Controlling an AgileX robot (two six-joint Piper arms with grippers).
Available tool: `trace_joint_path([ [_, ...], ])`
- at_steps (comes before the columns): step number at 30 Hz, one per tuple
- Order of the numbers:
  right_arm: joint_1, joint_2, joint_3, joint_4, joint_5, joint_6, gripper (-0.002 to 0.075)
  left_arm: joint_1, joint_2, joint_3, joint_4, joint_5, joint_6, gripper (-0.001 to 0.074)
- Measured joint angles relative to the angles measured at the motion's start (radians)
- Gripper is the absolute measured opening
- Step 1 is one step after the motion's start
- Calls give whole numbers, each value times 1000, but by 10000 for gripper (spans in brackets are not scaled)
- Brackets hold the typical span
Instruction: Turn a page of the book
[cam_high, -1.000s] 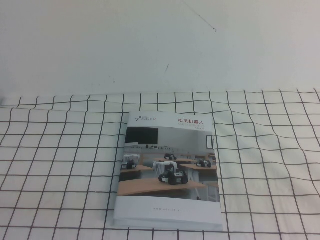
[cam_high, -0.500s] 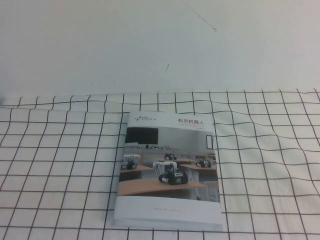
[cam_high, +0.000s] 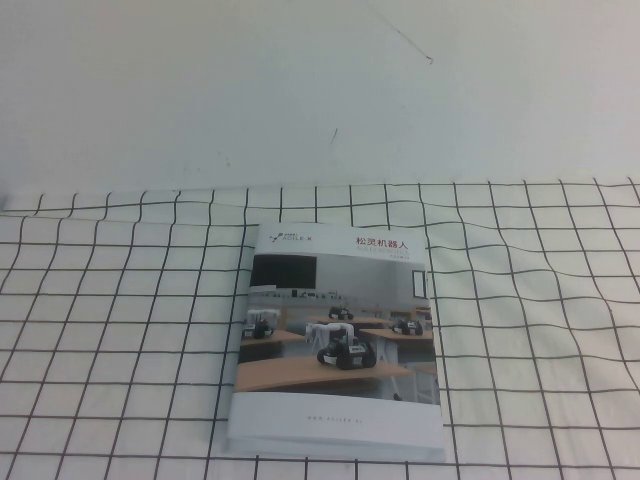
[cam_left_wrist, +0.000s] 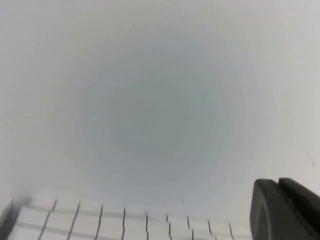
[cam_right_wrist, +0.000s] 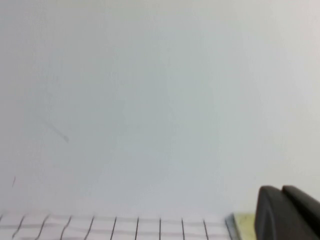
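Book (cam_high: 337, 345) is lying closed and flat on the checked cloth (cam_high: 120, 330), toward six o'clock from the middle of the high view, and neither arm is appearing in that view. Only the wrist views are showing the grippers: the left gripper (cam_left_wrist: 285, 210) is showing as two dark fingers together at a corner of its picture, over the cloth's far edge and facing the white wall (cam_high: 320, 90), and the right gripper (cam_right_wrist: 287, 212) is showing likewise; both are closed and holding nothing. The page (cam_high: 335, 330), the cover leaf, is facing up with its photo of small wheeled robots on wooden desks, a Chinese title at its twelve o'clock end and a white band at six o'clock
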Motion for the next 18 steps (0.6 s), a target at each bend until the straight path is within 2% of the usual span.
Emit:
trace_joint_path([
  [2,0,61,-42,5,76,1,-2,0,87,-39,-26,61,0,-3],
  [6,0,216,-103,46,175,2,-2,0,230,-43,-69,38,-6,-3],
  [10,0,398,-134,126,273,-73,-2,0,378,-39,-222,61,30,-3],
  [13,0,540,-166,206,365,-228,-2,0,519,-54,-418,145,210,-3],
  [18,6,731,-204,425,423,-467,-2,0,787,-100,-813,298,731,-3],
])
